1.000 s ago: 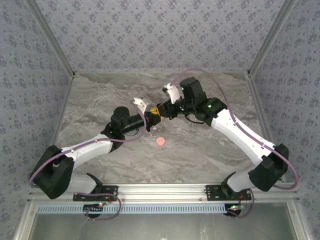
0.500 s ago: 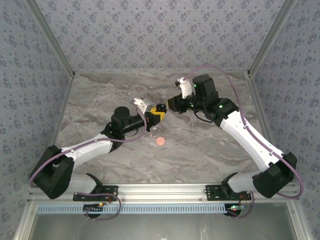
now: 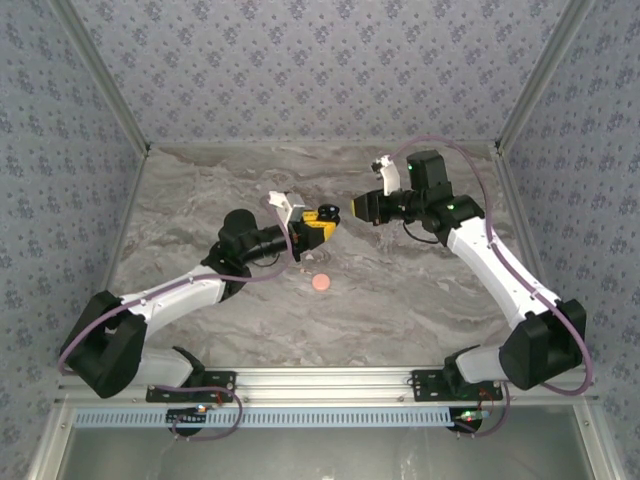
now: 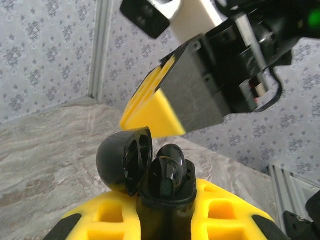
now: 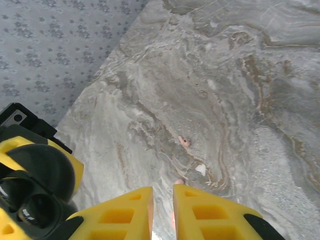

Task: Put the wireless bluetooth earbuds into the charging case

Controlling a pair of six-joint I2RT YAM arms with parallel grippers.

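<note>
Two arms face off above the marble table, we see the left gripper clamped on an open charging case, earbud inside, right gripper nearly closed, empty.

1. I've drawn my right gripper back toward the right of the frame, so it now sits apart from the left gripper.
2. The left gripper, holding the charging case, has shifted slightly right.

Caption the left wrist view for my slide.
Open charging case clamped in the left gripper, an earbud seated inside, the right gripper facing it close by.
</note>
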